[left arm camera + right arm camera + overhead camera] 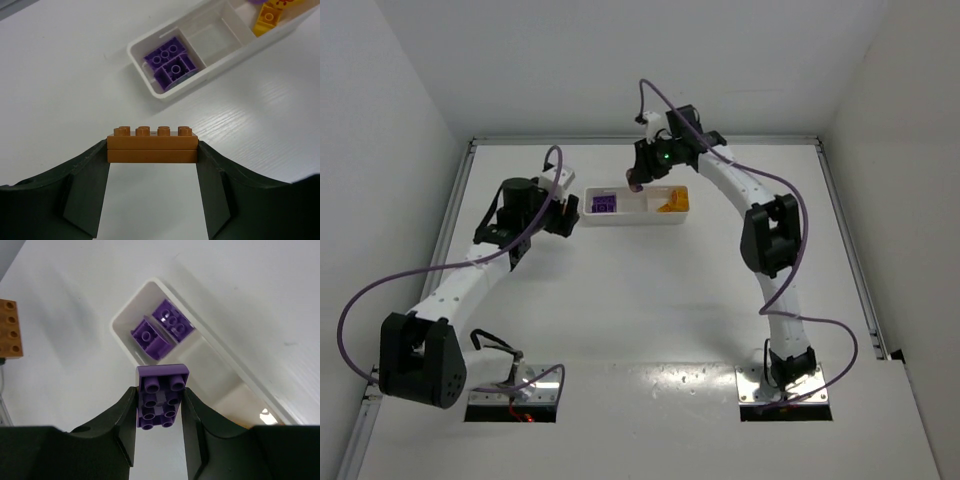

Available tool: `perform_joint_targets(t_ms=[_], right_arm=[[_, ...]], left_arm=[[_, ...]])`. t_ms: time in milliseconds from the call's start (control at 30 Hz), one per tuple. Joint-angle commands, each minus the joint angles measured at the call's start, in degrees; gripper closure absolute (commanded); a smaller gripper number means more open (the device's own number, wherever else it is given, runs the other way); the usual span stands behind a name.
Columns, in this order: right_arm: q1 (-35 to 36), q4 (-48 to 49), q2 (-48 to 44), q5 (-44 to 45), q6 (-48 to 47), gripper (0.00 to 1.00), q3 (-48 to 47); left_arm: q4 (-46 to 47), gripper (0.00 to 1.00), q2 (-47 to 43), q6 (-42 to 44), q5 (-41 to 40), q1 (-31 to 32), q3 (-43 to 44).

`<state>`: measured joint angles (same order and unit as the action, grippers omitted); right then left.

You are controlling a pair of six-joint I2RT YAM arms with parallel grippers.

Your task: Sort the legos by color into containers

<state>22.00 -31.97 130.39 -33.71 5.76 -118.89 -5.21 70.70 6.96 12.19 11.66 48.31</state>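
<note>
just left of the white tray (632, 222), the left gripper (152, 152) clamps a brown-orange brick (151, 142); the right gripper (160, 402) grips a purple brick (161, 387) above the tray, near its left compartment (142, 55) holding two loose purple bricks (169, 63).

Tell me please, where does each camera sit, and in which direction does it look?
Top external: above and behind the arms, looking down on the table; both arms show whole.
Left wrist: on the left arm, looking past the left gripper, shut on a brown-orange brick, toward the tray.
Right wrist: on the right arm, looking down past the right gripper, shut on a purple brick, onto the tray.
Shared: both wrist views show the tray's end compartment with two purple bricks.
</note>
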Motion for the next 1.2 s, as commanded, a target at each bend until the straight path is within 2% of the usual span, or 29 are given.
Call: perform_joint_targets(t_ms=[0, 233, 600, 833, 867, 967, 1033, 1067, 1167], right_arm=[[4.44, 3.39, 4.43, 2.24, 2.06, 1.00, -5.64], [6.91, 12.54, 8.39, 3.74, 6.19, 1.00, -8.45], [8.06, 16.23, 12.60, 5.41, 6.19, 1.00, -9.08], [10.52, 16.23, 14.36, 8.48, 4.44, 0.95, -10.13], [10.52, 16.23, 14.37, 9.01, 4.44, 0.93, -10.13], [11.22, 16.23, 14.89, 10.50, 3.91, 0.73, -10.13], [11.75, 16.23, 14.90, 10.51, 3.91, 0.57, -10.13], [11.75, 16.23, 14.20, 10.51, 3.91, 0.46, -10.13], [11.75, 16.23, 12.27, 10.51, 3.91, 0.32, -8.91]], left_arm=[[-0.85, 0.69, -2.76, -1.95, 2.40, -2.78, -0.24], [-1.38, 0.69, -2.76, -1.95, 4.07, -6.39, -1.47], [-1.38, 0.68, -1.70, -2.48, 4.60, -7.44, -2.00], [-1.38, 0.68, -0.65, -2.48, 5.13, -7.44, -1.47], [-1.38, 0.68, -0.65, -2.48, 5.13, -7.44, -0.95], [-1.38, 0.68, -0.65, -2.48, 5.66, -7.44, -0.94], [-0.85, 0.68, -0.65, -2.48, 5.66, -7.97, -0.94], [-0.85, 0.68, -0.65, -2.48, 6.27, -7.97, -0.94], [-0.85, 0.68, 0.49, -3.01, 6.79, -7.97, -0.94]])
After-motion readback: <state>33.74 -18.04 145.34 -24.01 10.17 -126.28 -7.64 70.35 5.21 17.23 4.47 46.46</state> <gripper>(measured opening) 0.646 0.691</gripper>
